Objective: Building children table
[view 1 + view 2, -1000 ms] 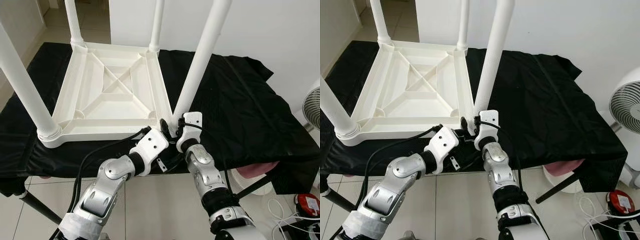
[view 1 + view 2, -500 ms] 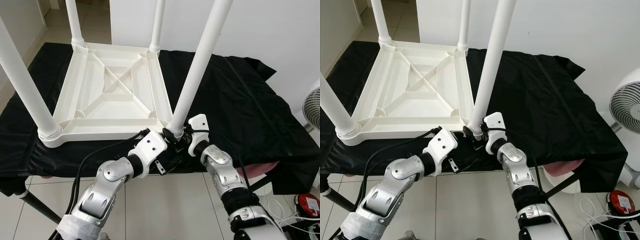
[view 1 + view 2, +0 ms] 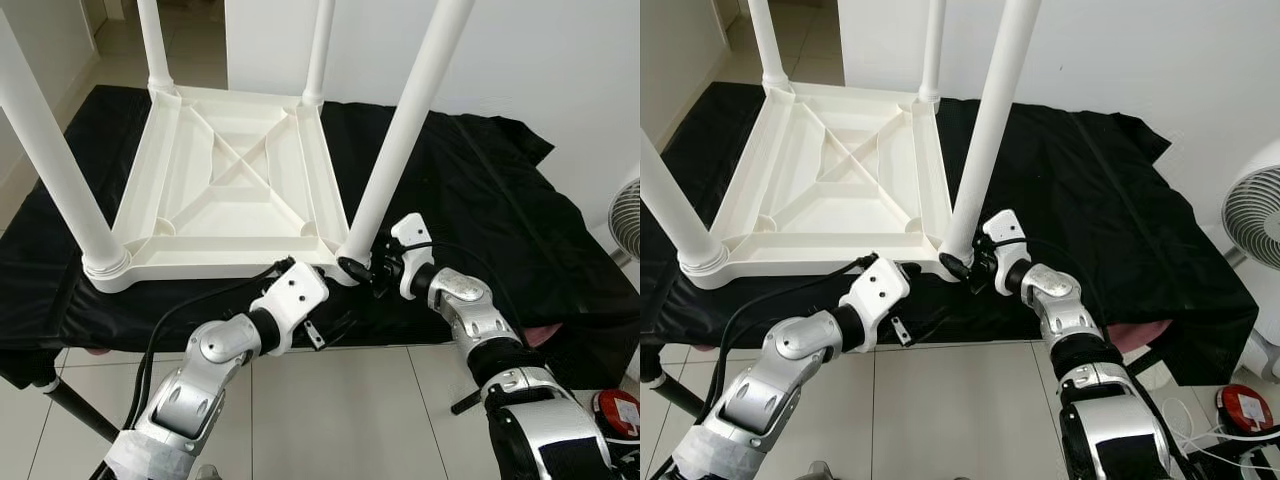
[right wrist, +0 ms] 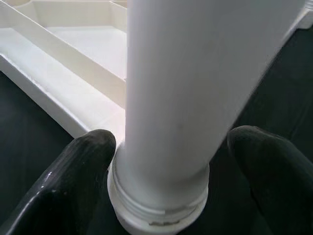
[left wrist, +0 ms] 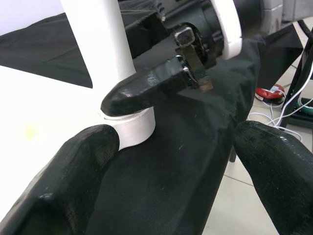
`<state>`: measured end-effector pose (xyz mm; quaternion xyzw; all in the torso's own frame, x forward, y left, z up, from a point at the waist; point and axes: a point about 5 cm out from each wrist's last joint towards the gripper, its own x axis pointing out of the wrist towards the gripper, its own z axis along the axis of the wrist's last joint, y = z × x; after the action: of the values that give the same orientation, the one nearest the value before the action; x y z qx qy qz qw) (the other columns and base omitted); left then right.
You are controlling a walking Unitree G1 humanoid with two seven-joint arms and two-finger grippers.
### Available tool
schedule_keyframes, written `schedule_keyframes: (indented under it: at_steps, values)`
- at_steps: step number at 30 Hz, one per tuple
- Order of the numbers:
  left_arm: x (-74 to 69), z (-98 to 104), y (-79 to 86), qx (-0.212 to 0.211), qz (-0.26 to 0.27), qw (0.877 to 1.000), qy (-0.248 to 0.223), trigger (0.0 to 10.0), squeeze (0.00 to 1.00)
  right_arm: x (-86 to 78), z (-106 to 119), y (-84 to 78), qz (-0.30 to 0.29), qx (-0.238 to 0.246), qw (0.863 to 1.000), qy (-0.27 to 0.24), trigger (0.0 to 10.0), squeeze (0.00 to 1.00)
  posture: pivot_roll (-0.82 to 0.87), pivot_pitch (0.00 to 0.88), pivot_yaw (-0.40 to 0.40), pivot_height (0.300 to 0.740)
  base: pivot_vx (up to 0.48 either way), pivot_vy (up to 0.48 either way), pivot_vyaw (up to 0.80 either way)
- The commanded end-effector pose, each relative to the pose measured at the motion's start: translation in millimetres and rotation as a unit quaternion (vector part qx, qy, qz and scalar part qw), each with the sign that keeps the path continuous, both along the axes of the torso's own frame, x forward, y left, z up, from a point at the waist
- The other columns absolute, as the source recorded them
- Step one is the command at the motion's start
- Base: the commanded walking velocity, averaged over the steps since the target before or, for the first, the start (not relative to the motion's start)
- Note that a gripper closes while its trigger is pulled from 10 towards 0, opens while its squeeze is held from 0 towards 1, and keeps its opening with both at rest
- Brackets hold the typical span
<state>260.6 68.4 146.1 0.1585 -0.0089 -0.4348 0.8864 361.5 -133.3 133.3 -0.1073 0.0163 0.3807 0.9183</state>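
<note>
Lying upside down on the black cloth [image 3: 470, 190] that covers the desk [image 3: 60, 330], the white children's table [image 3: 235, 190] has its ribbed underside facing up and four white legs standing upward from its corners. The near-right leg [image 3: 400, 130] rises at a slight tilt from its threaded collar at the corner closest to the robot.

The right gripper [image 3: 362, 270] sits at the base of this leg, just above the collar. In the right wrist view its two black fingers [image 4: 78, 171] stand wide apart, one on each side of the leg; contact with the leg cannot be confirmed.

The left gripper [image 5: 171, 181] is low at the near edge of the desk, just beside the same corner. Its fingers [image 5: 73, 176] are spread wide with nothing between them, pointing at the collar and over the black cloth. One right gripper finger is visible against the collar in the left wrist view.

A white fan [image 3: 1255, 215] stands on the floor to the right of the desk.
</note>
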Motion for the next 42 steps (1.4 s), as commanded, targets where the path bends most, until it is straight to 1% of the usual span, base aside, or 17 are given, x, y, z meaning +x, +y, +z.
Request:
schedule_keyframes:
  at_steps: [1,3,4,6,7,8,9,14,19,21,23,26,29,32,37,41,42]
  values:
    - [-0.8,2,-1.1,-0.003,0.007,1.000,-0.004,10.0,0.00,0.3,-4,3.9,0.016,-0.010,1.000,0.009,10.0,0.00,0.07,0.020,-0.106,0.740,0.000,0.000,0.00]
    - [-1.0,3,-1.8,-0.004,0.006,1.000,-0.004,10.0,0.00,0.3,-6,8.8,0.024,-0.010,1.000,0.017,10.0,0.00,0.07,0.020,-0.105,0.740,0.000,0.000,0.00]
    - [-1.1,3,-2.5,-0.004,0.006,1.000,-0.004,10.0,0.00,0.2,-9,13.7,0.030,-0.011,0.999,0.024,9.4,0.00,0.07,0.017,-0.103,0.740,0.000,0.000,0.00]
    - [-1.2,2,-3.0,-0.004,0.005,1.000,-0.003,10.0,0.00,0.1,-11,16.6,0.033,-0.012,0.999,0.027,9.4,0.00,0.07,0.017,-0.103,0.740,0.000,0.000,0.00]
    - [-1.2,3,-3.5,-0.004,0.004,1.000,-0.004,10.0,0.00,-0.2,-13,20.6,0.035,-0.011,0.999,0.033,1.4,0.00,0.07,0.012,-0.099,0.740,0.000,0.000,0.00]
    - [-1.2,3,-3.5,-0.004,0.004,1.000,-0.004,10.0,0.00,-0.2,-13,20.6,0.035,-0.011,0.999,0.033,1.4,0.00,0.07,0.012,-0.099,0.740,0.000,0.000,0.00]
    - [-1.0,3,-3.9,-0.004,0.003,1.000,-0.004,10.0,0.00,-0.6,-15,23.8,0.035,-0.013,0.999,0.037,0.0,0.00,0.08,0.010,-0.099,0.740,0.000,0.000,0.00]
    - [0.7,5,-3.7,-0.004,0.003,1.000,-0.007,10.0,0.00,-0.9,-19,27.5,0.034,-0.011,0.998,0.047,0.0,0.00,0.08,0.007,-0.102,0.740,0.000,0.000,0.00]
    - [1.3,5,-3.3,-0.004,0.005,1.000,-0.008,10.0,0.00,0.3,-20,23.7,0.014,-0.016,0.999,0.041,0.0,0.00,0.08,0.006,-0.106,0.740,0.000,0.000,0.00]
    - [1.0,5,-4.1,-0.005,0.006,1.000,-0.008,10.0,0.00,1.6,-21,19.7,-0.013,-0.025,0.999,0.029,0.0,0.00,0.07,0.008,-0.107,0.740,0.000,0.000,0.00]
    - [1.0,5,-4.1,-0.005,0.006,1.000,-0.008,10.0,0.00,1.6,-21,19.7,-0.013,-0.025,0.999,0.029,0.0,0.00,0.07,0.008,-0.107,0.740,0.000,0.000,0.00]
    - [1.3,5,-5.1,-0.007,0.005,1.000,-0.008,10.0,0.00,3.5,-22,16.9,-0.060,-0.009,0.998,0.025,0.0,0.00,0.07,0.009,-0.108,0.740,0.000,0.000,0.00]
    - [1.9,5,-6.0,-0.007,0.005,1.000,-0.008,10.0,0.00,1.7,-25,20.9,-0.097,0.013,0.995,0.022,0.0,0.00,0.06,0.015,-0.102,0.740,0.000,0.000,0.00]
    - [1.0,5,-7.1,-0.008,0.001,1.000,-0.006,10.0,0.00,-0.2,-26,25.9,-0.149,0.055,0.987,0.026,0.0,0.00,0.05,0.024,-0.095,0.740,0.000,0.000,0.00]
    - [0.4,4,-7.5,-0.008,-0.001,1.000,-0.005,10.0,0.00,-2.0,-26,29.2,-0.187,0.075,0.979,0.021,0.0,0.00,0.05,0.026,-0.092,0.740,0.000,0.000,0.00]
    - [0.2,3,-7.1,-0.006,-0.006,1.000,-0.004,10.0,0.00,-9.1,-28,46.8,-0.230,0.086,0.969,0.011,0.0,0.00,0.05,0.030,-0.088,0.740,0.000,0.000,0.00]
    - [0.2,3,-7.1,-0.006,-0.006,1.000,-0.004,10.0,0.00,-9.1,-28,46.8,-0.230,0.086,0.969,0.011,0.0,0.00,0.05,0.030,-0.088,0.740,0.000,0.000,0.00]
